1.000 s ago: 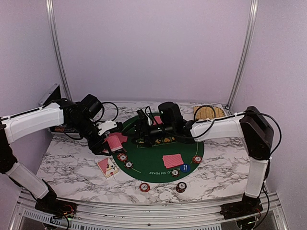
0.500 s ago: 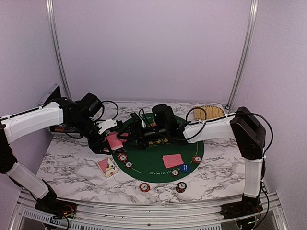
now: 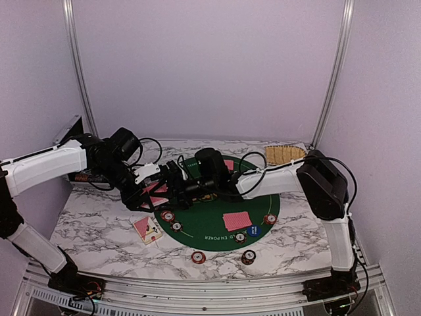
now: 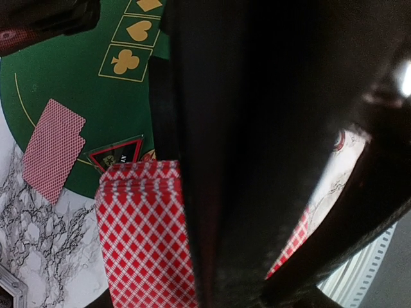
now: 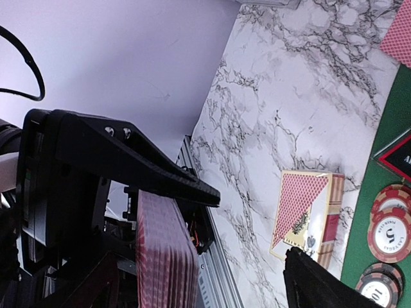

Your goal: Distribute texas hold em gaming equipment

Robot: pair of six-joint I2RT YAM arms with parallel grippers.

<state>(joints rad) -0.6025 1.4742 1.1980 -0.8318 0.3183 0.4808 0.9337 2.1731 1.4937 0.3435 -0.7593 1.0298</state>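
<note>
- The left end effector (image 3: 145, 195) is clamped on a deck of red-backed cards (image 4: 144, 244), held above the table's (image 3: 92, 224) marble top at the left edge of the round green mat (image 3: 210, 227).
- The right arm reaches across the mat, and the right end effector (image 3: 168, 189) is right beside the deck. Its jaws stand apart: in the right wrist view, 1 dark finger (image 5: 321, 282) is clear of the deck's edge and nothing is gripped.
- 2 overlapping red-backed cards (image 3: 237, 220) lie face down on the near part of the mat. Another 2 cards (image 4: 52, 147) lie across the mat's rim, half on the marble.
- A dark triangular marker (image 4: 115, 154) lies on the mat just beside the held deck.
- A blue round button (image 3: 252, 230) sits on the mat's near right part, with a chip stack (image 3: 241, 237) touching it and another (image 3: 270, 219) near.
- 2 chip stacks (image 3: 168, 215) sit at the mat's near left rim; 2 more (image 3: 198, 257) stand on the marble in front of the mat.
- A card box (image 5: 308, 215) lies on the marble left of the mat.
- A woven straw tray (image 3: 283, 155) sits at the far right.
</note>
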